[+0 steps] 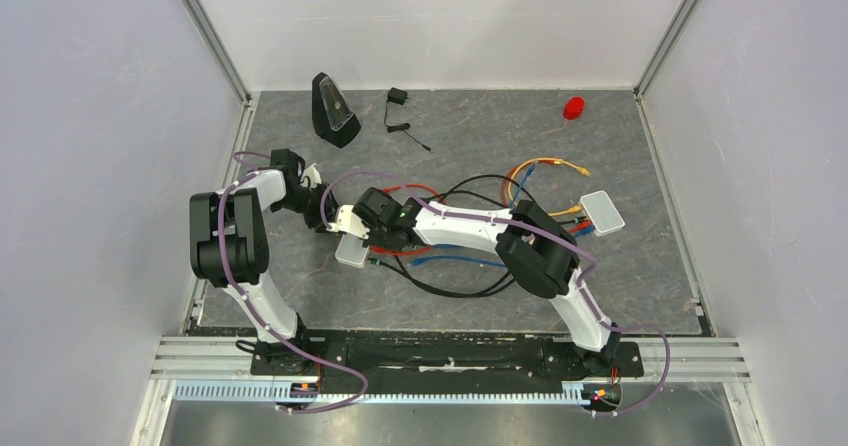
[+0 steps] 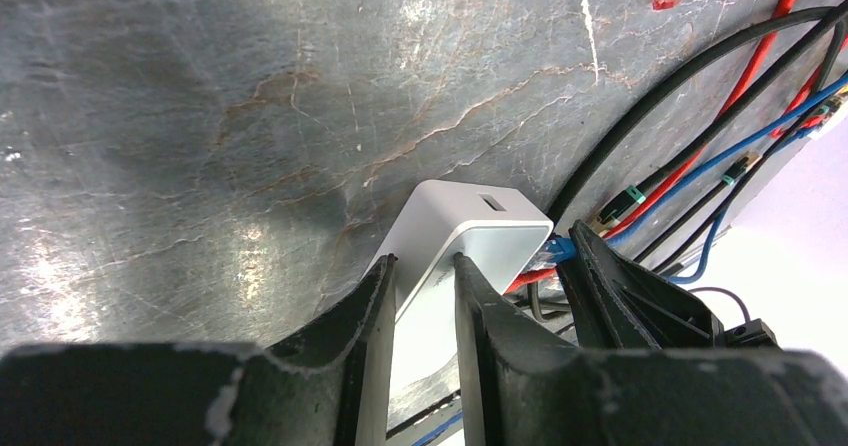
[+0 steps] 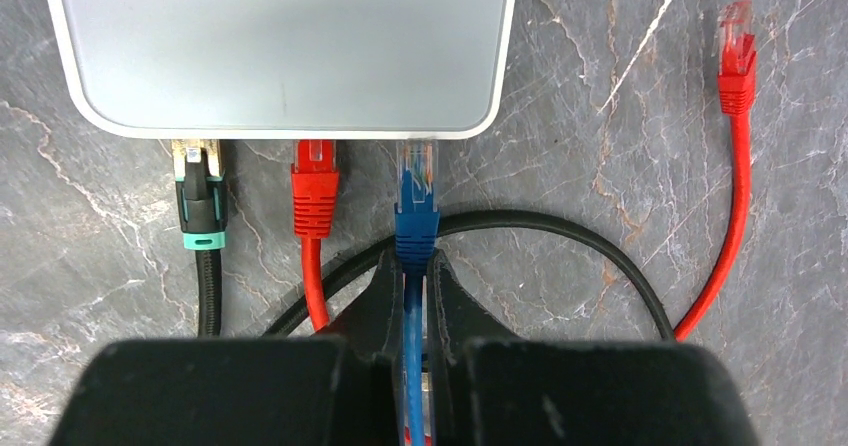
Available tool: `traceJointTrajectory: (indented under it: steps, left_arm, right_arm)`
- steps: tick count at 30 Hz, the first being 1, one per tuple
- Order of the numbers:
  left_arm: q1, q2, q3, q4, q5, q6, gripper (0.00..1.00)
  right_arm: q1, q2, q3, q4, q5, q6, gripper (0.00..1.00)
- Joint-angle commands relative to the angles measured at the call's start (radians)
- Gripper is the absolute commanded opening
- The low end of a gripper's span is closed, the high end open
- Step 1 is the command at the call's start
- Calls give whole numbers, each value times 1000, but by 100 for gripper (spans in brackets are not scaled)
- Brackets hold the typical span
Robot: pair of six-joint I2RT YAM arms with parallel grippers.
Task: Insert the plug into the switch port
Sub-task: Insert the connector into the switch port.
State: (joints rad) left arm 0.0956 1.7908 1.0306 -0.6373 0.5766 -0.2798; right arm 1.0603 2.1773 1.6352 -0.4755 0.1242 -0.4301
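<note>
The switch (image 1: 350, 253) is a flat pale grey-white box (image 3: 280, 46) lying left of the table's centre. My left gripper (image 2: 425, 264) straddles one end of it (image 2: 470, 216), a finger (image 2: 372, 301) pressed against each side; it also shows from above (image 1: 335, 228). My right gripper (image 3: 415, 258) is shut on the blue cable just behind the blue plug (image 3: 416, 206). The plug's clear tip touches the box's port edge and sticks out further than the red plug (image 3: 314, 188) beside it. A black plug with a teal band (image 3: 200, 201) sits in the left port.
A loose red plug (image 3: 737, 51) lies to the right of the box. Black, red and blue cables (image 1: 450, 266) tangle around the grippers. A second white box (image 1: 602, 213) with cables is at the right. A black wedge device (image 1: 335, 109), a small adapter (image 1: 397, 98) and a red object (image 1: 573, 107) are at the back.
</note>
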Motion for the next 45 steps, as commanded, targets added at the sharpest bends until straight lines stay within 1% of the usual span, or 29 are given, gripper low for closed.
traceJointTrajectory:
  steps: [1, 13, 18, 23, 28, 30, 34, 36, 41, 45]
  left_arm:
    - [-11, 21, 11, -28, 14, 51, 32]
    - [-10, 15, 9, -30, 10, 50, 31]
    - [-10, 15, 8, -28, 16, 50, 31]
    - [-9, 21, -6, -7, 71, 39, 31]
    - [-10, 31, -7, -6, 89, 41, 30]
    - [-10, 41, -9, -5, 99, 41, 30]
    - [-10, 56, -6, -5, 118, 43, 30]
    - [-10, 61, -3, -5, 122, 44, 30]
    - [-11, 73, 1, 3, 167, 58, 30]
    - [-13, 69, 6, 2, 186, 77, 30]
  right_arm:
    - [13, 29, 48, -54, 4, 18, 0]
    - [13, 28, 96, -127, 21, 48, 0]
    - [13, 48, 123, -120, 6, 57, 0]
    - [12, 80, 158, -109, 13, 64, 0]
    - [8, 96, 173, -80, 4, 69, 0]
    - [-1, 79, 125, -24, -34, 77, 0]
    - [-36, 9, -61, 141, -121, 106, 0]
    - [-42, -13, -122, 201, -172, 96, 0]
    - [-49, -41, -201, 307, -248, 56, 0]
    - [-53, -41, -184, 326, -255, 39, 0]
